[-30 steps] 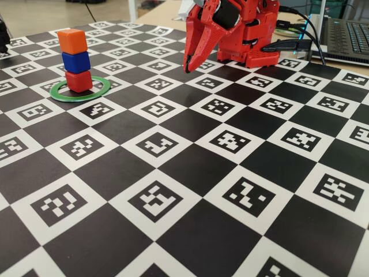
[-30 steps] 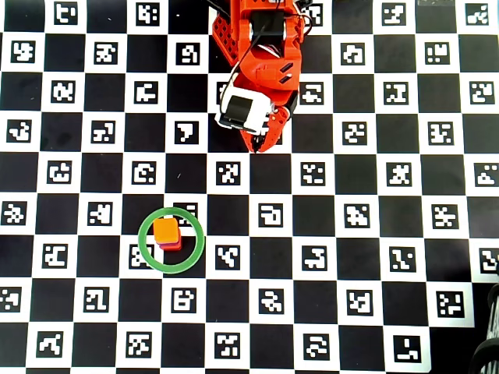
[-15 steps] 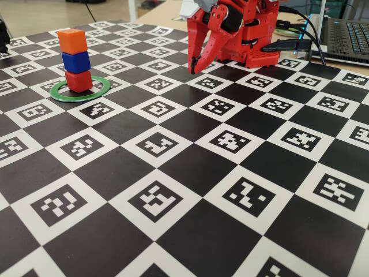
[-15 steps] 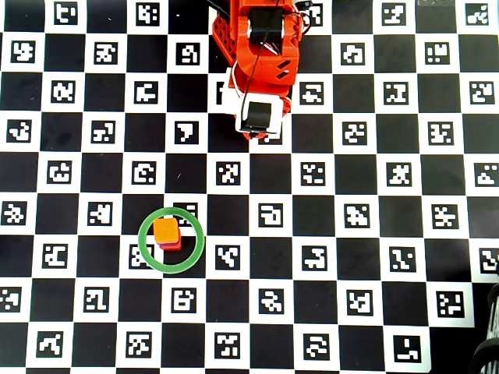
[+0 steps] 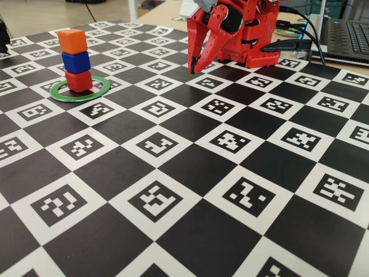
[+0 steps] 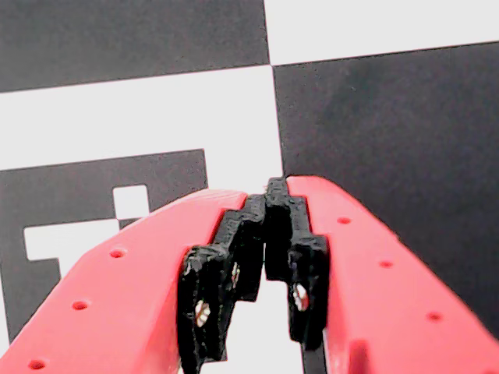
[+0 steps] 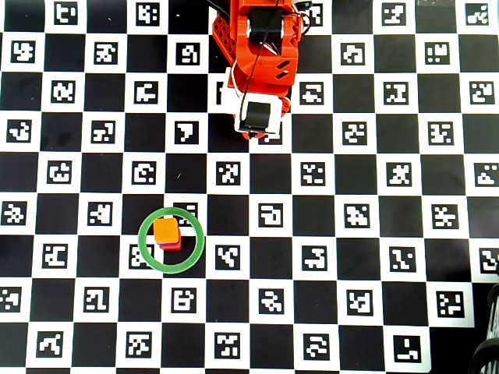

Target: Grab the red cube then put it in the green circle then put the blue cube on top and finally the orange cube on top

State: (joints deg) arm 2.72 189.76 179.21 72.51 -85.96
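Fixed view, left side: green circle (image 5: 80, 91) flat on the checkered surface (image 5: 190, 173), stack standing inside it. Red cube (image 5: 79, 81) at bottom, blue cube (image 5: 76, 62) on it, orange cube (image 5: 72, 41) on top, roughly aligned. Overhead shows only the orange cube (image 7: 165, 231) with a red edge under it, off-centre in the ring (image 7: 171, 240). Further right: tool (image 5: 194, 68) well apart from the stack, tips down near the arm base (image 5: 253, 40). Wrist view: tool (image 6: 273, 195) closed, empty.

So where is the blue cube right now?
In the fixed view, the blue cube sits far left, stacked between the orange cube above and the red cube below, inside the green circle.
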